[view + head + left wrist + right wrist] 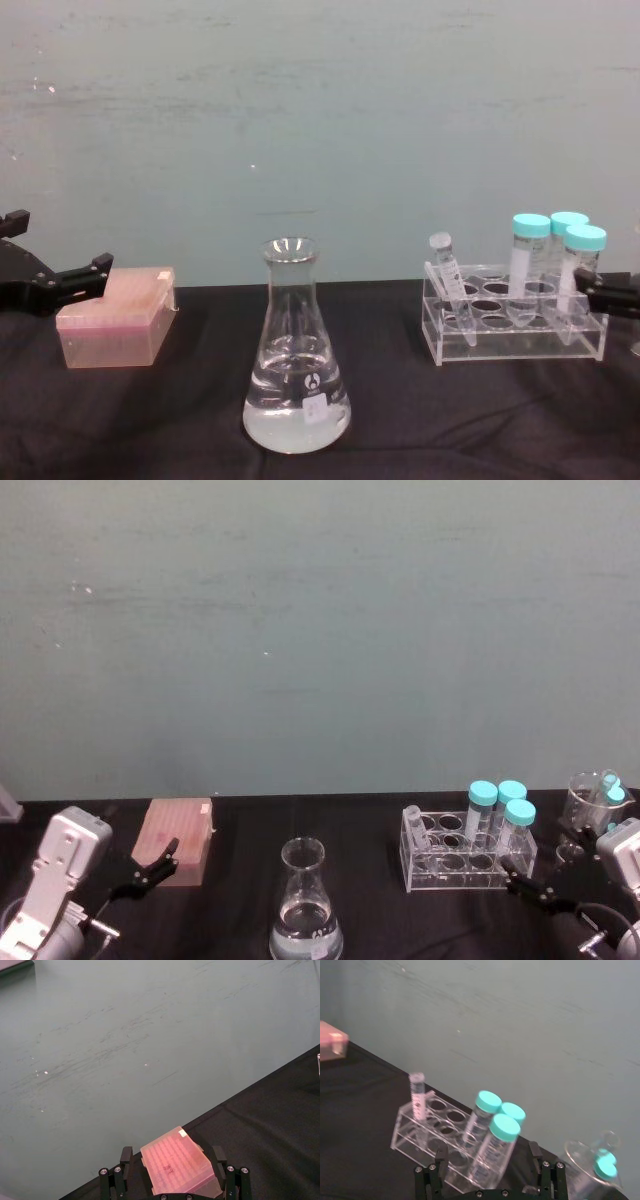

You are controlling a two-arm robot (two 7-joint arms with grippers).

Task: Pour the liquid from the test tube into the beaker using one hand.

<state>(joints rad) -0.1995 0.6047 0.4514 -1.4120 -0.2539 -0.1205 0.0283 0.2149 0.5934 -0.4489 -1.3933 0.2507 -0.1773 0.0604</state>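
Jaws of the right gripper (pixel 532 890) stand open and hold nothing, just by the right front corner of the acrylic rack (pixel 452 872). The test tube (pixel 413 823) leans capped in the rack's left end hole; its content is too small to tell.

Step in hand, as I judge: reach and grip it. Three teal-cap tubes (pixel 498 802) stand nearer the gripper, so come from above or the front, not across them. Take the tube high, below the rim, lift straight up, keep it vertical till over the beaker (pixel 305 900). The neck is narrow, so tilt slowly, lip over the mouth. Clear liquid (pixel 295 400) lies in its base.

Left gripper (pixel 150 865) is open too, beside a pink box (pixel 180 832), prob. idle.

Black cloth (pixel 230 920) covers the table; behind is a plain teal wall (pixel 300 630).
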